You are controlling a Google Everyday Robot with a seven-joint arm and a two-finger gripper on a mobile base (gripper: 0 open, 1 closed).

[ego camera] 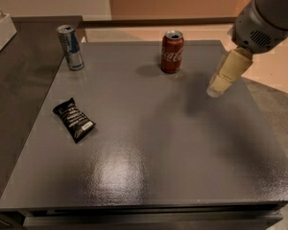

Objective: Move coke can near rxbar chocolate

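Going across the bench [149, 176]: a tall silver-and-blue can [70, 47] is standing at the far left corner. I'm guessing it's just a decoy, nothing to do with the job. Closer to the front on the left, the chocolate bar [74, 120] is lying flat at a bit of an angle. It's got bare bench all around it, so it's looking like there's room to park something beside it.

The coke can [172, 51] is standing upright near the far edge, right of the middle and well apart from the bar, so the move isn't done yet.

The claw [217, 86] is hanging over the right part of the bench, pointing down and leftward, carrying nothing. I can't tell if it's spread or pressed together. The coke can is sitting left of the claw and further back, near but not touching, so I'm reading this as the reach-in for the grab.
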